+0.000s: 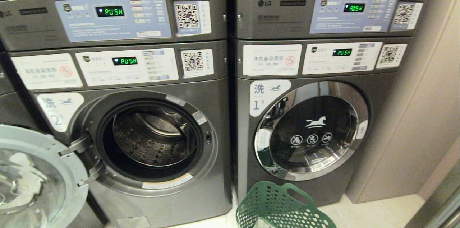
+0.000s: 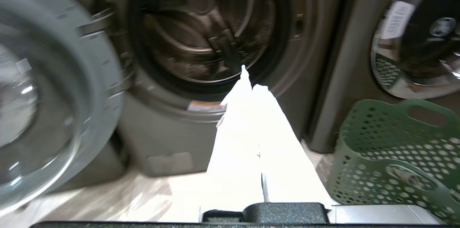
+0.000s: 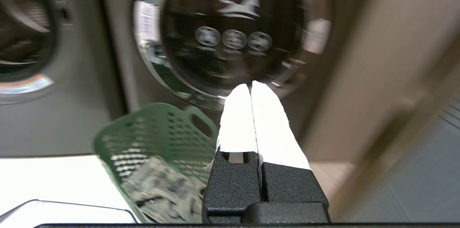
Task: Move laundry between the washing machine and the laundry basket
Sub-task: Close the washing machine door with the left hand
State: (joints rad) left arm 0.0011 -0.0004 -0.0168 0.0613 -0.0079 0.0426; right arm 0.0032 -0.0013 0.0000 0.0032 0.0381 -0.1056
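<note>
**A:** Where does the laundry sit relative to the grippers?

**B:** The green laundry basket [image 1: 284, 206] stands on the floor [image 1: 373, 213] in front of the closed washing machine [image 1: 309, 127], near the seam with the open washing machine [image 1: 151, 138]. In the right wrist view the right gripper [image 3: 251, 86] hangs above and just beside the basket's handle side, fingers [image 3: 267, 120] pressed together, holding nothing. A dark patterned bundle of laundry [image 3: 161, 188] lies inside the basket, below the gripper and apart from it.

**A:** And the left one?

**B:** The left gripper [image 2: 251, 77] points toward the lower rim of the open drum [image 2: 205, 27], its white fingers also pressed together and empty. The basket lies off to its side, well apart. The open door [image 2: 43, 91] swings out on the other side.

**A:** What can't you make out?

**B:** Neither arm shows in the head view. The basket is cut off by that picture's lower edge, so its contents barely show there. The drum looks bare metal where visible, but its lower front is in shadow. Both wrist views are blurred, so I cannot tell what garments make up the bundle. The open door is cropped in both views that show it.
</note>
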